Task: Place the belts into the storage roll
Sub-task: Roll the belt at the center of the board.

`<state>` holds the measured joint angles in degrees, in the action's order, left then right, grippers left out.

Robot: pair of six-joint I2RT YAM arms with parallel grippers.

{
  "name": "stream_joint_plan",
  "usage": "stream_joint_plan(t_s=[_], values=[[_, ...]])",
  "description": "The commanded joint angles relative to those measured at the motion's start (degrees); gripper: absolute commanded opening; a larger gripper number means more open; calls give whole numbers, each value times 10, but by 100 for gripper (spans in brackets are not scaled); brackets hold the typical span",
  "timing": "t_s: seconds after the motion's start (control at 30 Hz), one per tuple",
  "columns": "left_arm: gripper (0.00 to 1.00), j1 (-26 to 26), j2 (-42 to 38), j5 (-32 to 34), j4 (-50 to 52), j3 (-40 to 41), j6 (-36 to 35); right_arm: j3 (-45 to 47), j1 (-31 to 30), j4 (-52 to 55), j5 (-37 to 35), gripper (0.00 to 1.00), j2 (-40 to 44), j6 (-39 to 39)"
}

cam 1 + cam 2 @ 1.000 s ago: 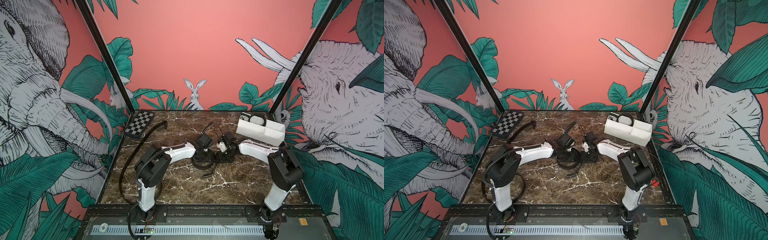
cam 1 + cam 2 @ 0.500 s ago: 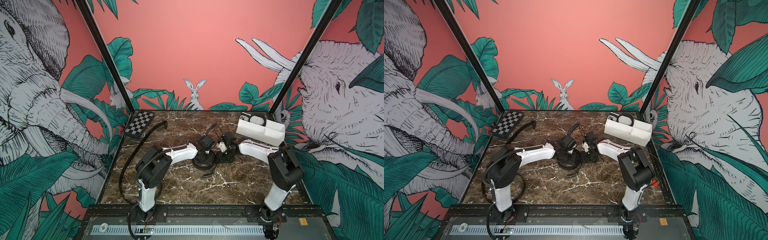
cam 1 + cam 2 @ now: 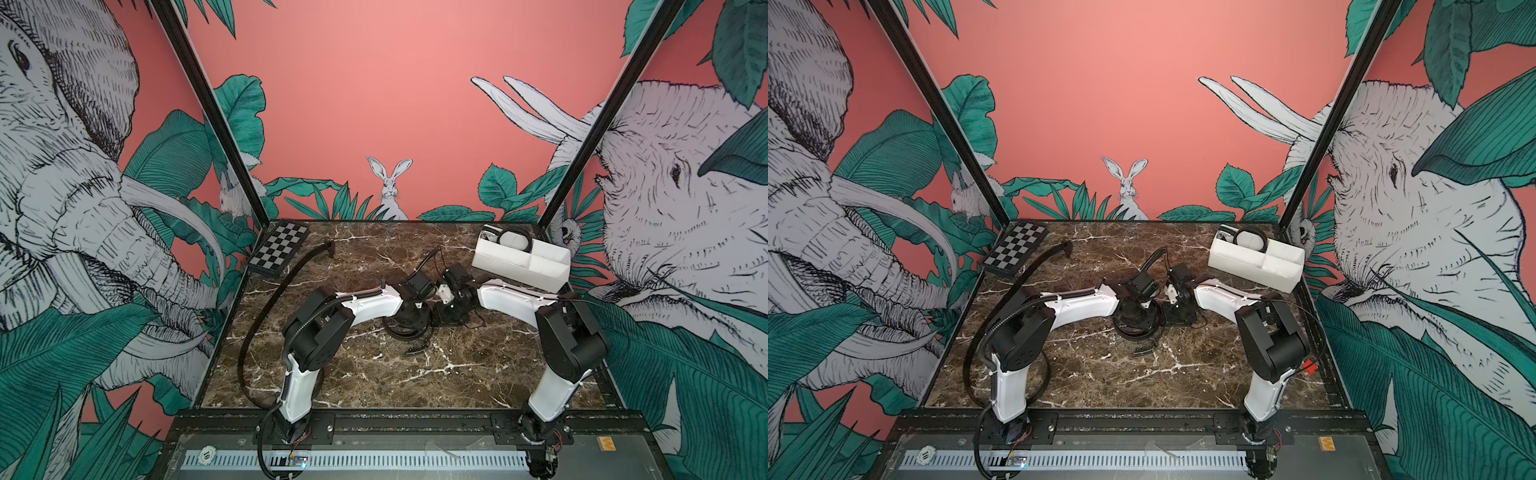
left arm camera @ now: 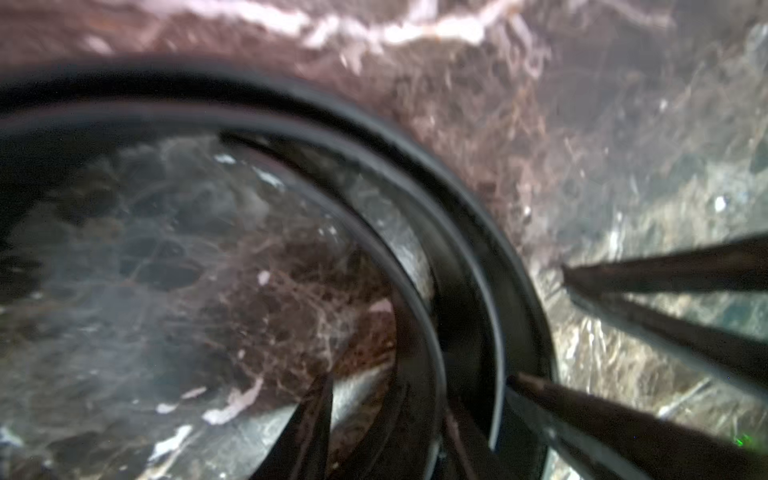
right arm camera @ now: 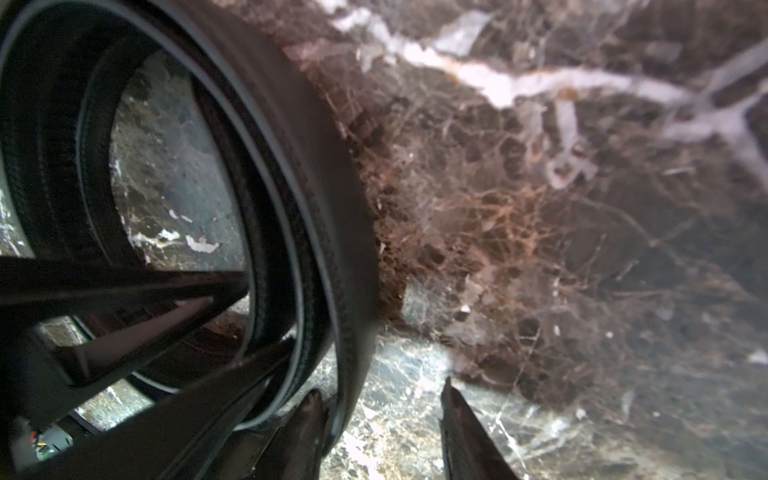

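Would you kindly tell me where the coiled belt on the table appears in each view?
In a top view: the belt lies coiled at the middle of the table.
In a top view: the same coil, mid-table.
Left wrist: its curved black wraps arc across the view, close up.
Right wrist: its broad outer wrap stands on edge, close up.
Shared landmark: the white-veined brown marble under it.

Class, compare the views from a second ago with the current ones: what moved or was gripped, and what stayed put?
The left gripper edged slightly toward the right gripper, low over the coiled belt; its fingers straddle the coil's outer turns. Nothing visibly lifted or let go. The right gripper, that belt, the storage roll with one belt inside, and the checkerboard stayed in place.
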<state>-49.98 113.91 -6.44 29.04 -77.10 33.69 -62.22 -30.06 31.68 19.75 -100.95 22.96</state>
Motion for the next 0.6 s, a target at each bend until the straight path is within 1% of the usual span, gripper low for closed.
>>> stream_joint_plan(t_s=[0.0,0.07,0.2,0.3,0.37,0.47,0.57], values=[[35,5,24,22,47,5,29,-17,-8,17,-33,39,-25,0],[32,13,23,21,35,19,51,-23,-9,19,-42,36,-33,0],[24,36,14,-3,-23,56,94,-21,-11,18,-45,25,-39,0],[16,49,25,-21,-54,55,121,-14,-11,19,-42,9,-38,-8],[11,57,36,-18,-62,46,134,-11,-10,32,-47,0,-35,-18],[7,76,61,-16,-75,34,154,-2,-4,49,-59,0,-22,-29],[4,95,87,-37,-101,32,185,3,10,68,-66,0,-13,-44]])
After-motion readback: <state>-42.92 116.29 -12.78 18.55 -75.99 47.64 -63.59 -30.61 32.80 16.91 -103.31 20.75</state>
